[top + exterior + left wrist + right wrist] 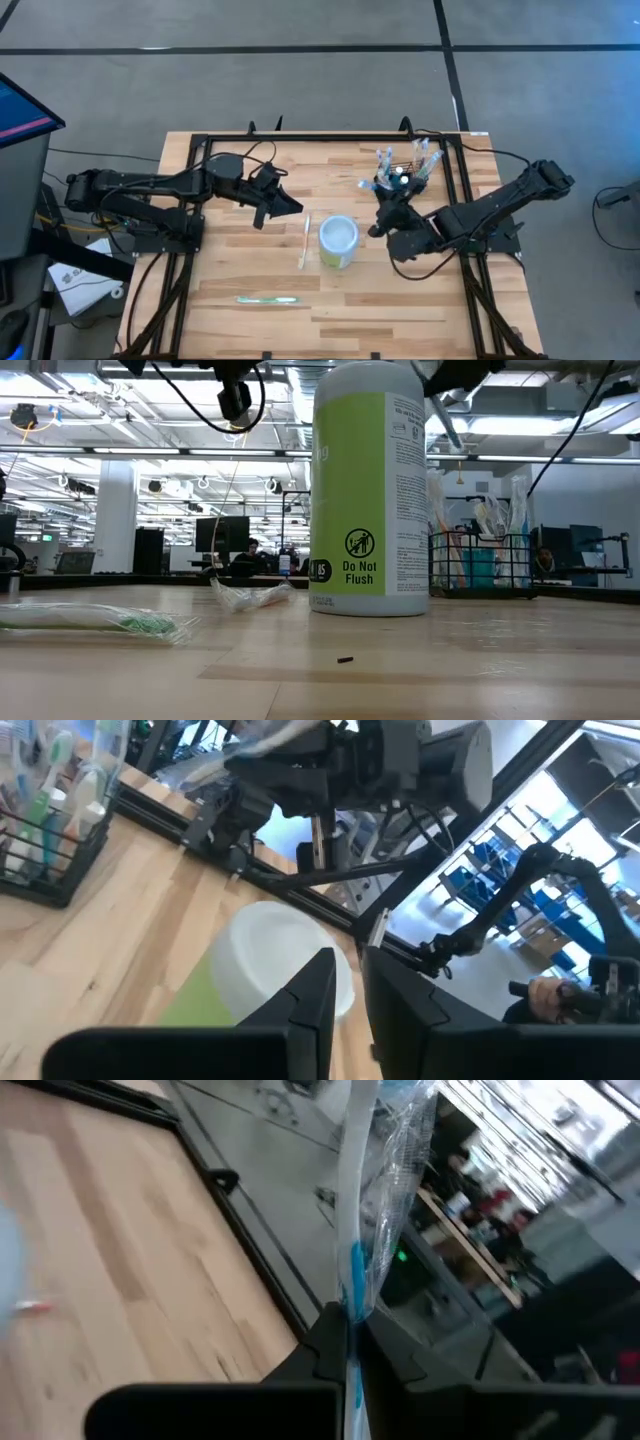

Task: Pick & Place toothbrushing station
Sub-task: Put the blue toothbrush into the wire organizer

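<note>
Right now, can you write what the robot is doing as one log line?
right pincer: shut on wrapped toothbrush, beside mesh basket | left pincer: empty, above table | wipes canister: upright | two wrapped toothbrushes on table

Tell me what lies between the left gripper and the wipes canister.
In the high view, one wrapped toothbrush lies between the left gripper and the canister.

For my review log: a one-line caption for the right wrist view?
Right gripper shut on a plastic-wrapped toothbrush, held above the wooden table.
</note>
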Robot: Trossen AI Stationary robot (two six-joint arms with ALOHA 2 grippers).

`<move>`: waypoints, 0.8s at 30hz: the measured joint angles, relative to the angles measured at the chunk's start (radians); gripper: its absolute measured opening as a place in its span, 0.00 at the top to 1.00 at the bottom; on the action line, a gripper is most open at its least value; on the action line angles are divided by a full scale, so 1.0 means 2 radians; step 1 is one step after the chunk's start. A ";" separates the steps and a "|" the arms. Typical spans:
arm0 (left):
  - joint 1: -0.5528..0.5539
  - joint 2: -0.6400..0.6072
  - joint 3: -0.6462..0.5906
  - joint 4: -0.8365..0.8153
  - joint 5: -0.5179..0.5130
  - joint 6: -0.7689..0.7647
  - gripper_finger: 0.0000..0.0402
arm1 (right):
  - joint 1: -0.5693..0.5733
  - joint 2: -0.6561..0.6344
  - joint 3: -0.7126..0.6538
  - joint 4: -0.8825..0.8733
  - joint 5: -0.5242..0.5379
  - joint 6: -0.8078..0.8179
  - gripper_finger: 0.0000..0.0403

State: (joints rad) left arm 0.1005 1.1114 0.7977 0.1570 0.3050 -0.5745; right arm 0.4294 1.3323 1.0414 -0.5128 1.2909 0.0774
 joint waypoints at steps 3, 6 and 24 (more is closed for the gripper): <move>0.000 0.000 -0.006 0.003 0.000 0.009 0.88 | 0.009 0.000 0.000 -0.074 0.024 0.102 1.00; 0.000 0.000 -0.012 0.004 0.000 0.009 0.88 | 0.013 0.000 0.000 -0.145 0.038 0.195 1.00; 0.000 0.000 -0.016 0.005 -0.014 0.014 0.88 | 0.003 -0.005 -0.066 -0.268 0.064 0.482 1.00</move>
State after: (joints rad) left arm 0.1005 1.1114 0.7662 0.1665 0.2769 -0.5461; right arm 0.4355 1.3214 0.9085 -1.0480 1.4182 1.0424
